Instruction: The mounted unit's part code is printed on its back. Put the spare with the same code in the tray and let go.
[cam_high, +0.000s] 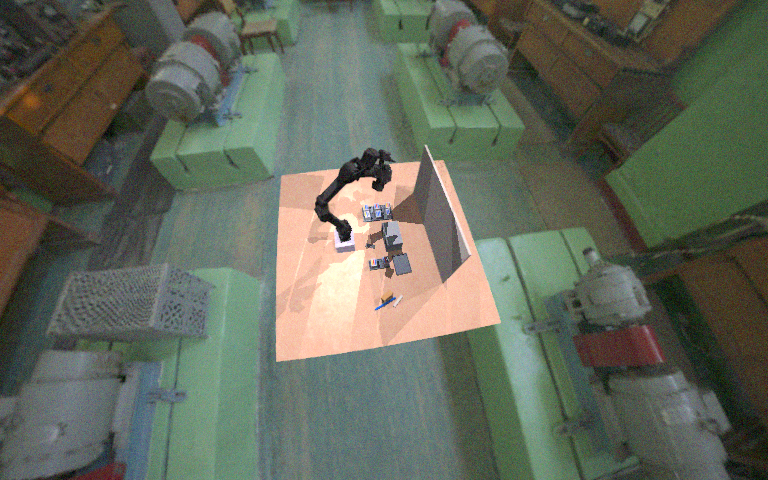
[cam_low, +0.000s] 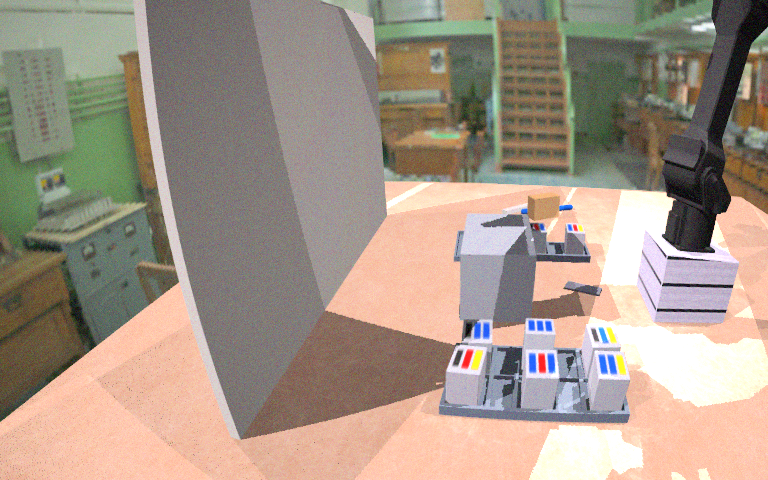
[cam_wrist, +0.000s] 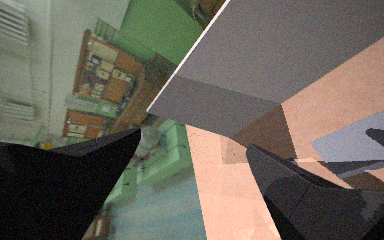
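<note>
My gripper is open and empty, its fingertips apart in the wrist view, with the upright panel beyond them. The near rack holds several white spares with coloured stripes on top, among them black-red-yellow, blue-red-blue and blue-blue-yellow. A second rack with two visible spares lies beyond the grey block; one spare there shows blue-red-yellow. The flat dark tray lies beside that rack. I cannot make out the mounted unit or the code on its back.
A tall grey panel stands beyond the block. The arm base stands on a pale striped box. A small dark flat piece lies near the block. A brown block and a blue stick lie farther off.
</note>
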